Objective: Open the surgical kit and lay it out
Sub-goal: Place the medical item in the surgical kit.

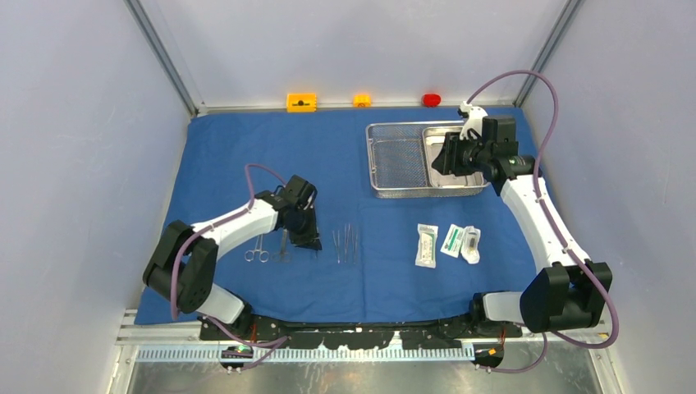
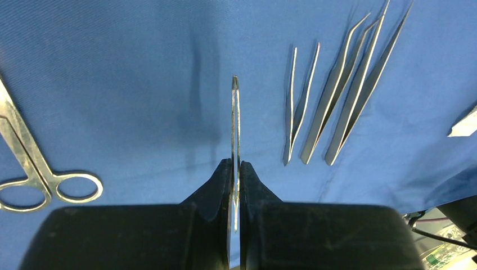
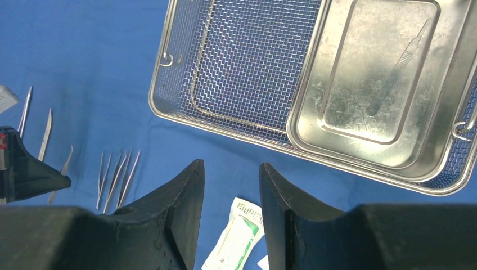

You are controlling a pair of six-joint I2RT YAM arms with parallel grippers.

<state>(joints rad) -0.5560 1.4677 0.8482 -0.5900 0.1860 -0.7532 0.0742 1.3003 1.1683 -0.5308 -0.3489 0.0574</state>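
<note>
The blue cloth wrap (image 1: 238, 156) lies spread flat. My left gripper (image 2: 235, 164) is shut on a slim steel instrument (image 2: 235, 118) whose tip points away just over the cloth. To its left lie scissors (image 2: 34, 169), to its right several tweezers (image 2: 337, 101). My right gripper (image 3: 230, 166) hangs open and empty above the near edge of the wire-mesh basket (image 3: 247, 62). The steel tray (image 3: 360, 101) sits in the basket's right half with a thin handle (image 3: 396, 67) in it. Three white packets (image 1: 426, 245) lie in a row in front of the basket.
Two orange blocks (image 1: 301, 102) (image 1: 362, 100) and a red block (image 1: 431, 100) stand on the back ledge beyond the cloth. Grey walls and metal posts close in the sides. Both arm bases sit at the near edge.
</note>
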